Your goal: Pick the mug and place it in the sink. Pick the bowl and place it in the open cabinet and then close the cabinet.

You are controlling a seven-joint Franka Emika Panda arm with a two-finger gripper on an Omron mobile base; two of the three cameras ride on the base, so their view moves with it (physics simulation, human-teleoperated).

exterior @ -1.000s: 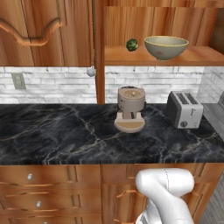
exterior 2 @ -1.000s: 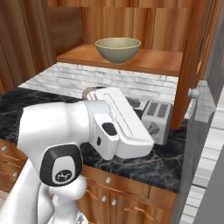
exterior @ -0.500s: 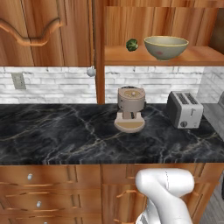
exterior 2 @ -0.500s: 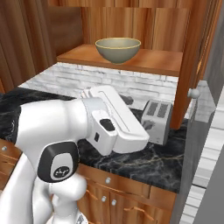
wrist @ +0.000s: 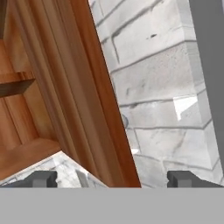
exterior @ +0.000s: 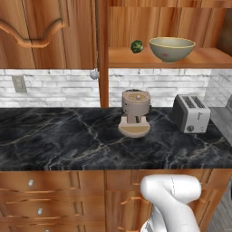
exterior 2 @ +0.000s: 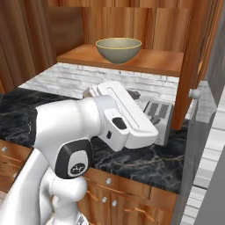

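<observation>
- Because the bowl (exterior: pixel 172 49) already sits on the shelf of the open cabinet (exterior: pixel 213 58), just beside a small piece of broccoli (exterior: pixel 137 46), the placing step looks done and only the closing seems to remain.
- The gripper (wrist: pixel 113 178) holds nothing; its jaws stand wide, one fingertip on each side of the open door's edge (wrist: pixel 94 100), probably to push the door.
- The door (exterior 2: pixel 195 66) stands out from the cabinet at the right, above the toaster (exterior 2: pixel 157 115).
- The toaster and a coffee machine (exterior: pixel 135 112) stay on the counter (exterior: pixel 68 140), below the shelf, so they should not block the door.
</observation>
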